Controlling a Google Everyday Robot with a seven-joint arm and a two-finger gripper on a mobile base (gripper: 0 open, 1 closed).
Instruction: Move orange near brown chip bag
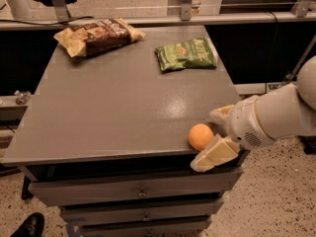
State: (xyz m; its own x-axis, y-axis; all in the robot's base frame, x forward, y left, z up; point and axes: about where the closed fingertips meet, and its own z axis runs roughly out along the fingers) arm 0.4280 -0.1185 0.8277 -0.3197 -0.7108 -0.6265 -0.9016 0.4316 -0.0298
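The pincer (207,139) sits at the near right corner of the bench (103,107), reaching in from the right on a thick white arm (276,116). Its two cream fingers (217,154) are spread wide: one lies over the bench top just in from the right edge, and the other hangs at the near edge, its tip dipping below the bench top. The pincer has hold of nothing.

The orange (200,136) rests on the bench between those spread fingers, at their open mouth, right by the near edge and close to the right corner. The lower finger lies just beside the fruit's right underside; whether it touches cannot be told. The upper finger stands a little apart from it.

Farther back, along the right side of the bench toward the far edge, a green chip bag (186,55) lies flat. The brown chip bag (98,33) lies at the far left corner, tilted slightly, well apart from the orange, almost the full diagonal of the bench away.

Below the top, the bench front shows stacked drawers (138,191). A dark shoe (30,225) shows on the speckled floor by the near left corner.
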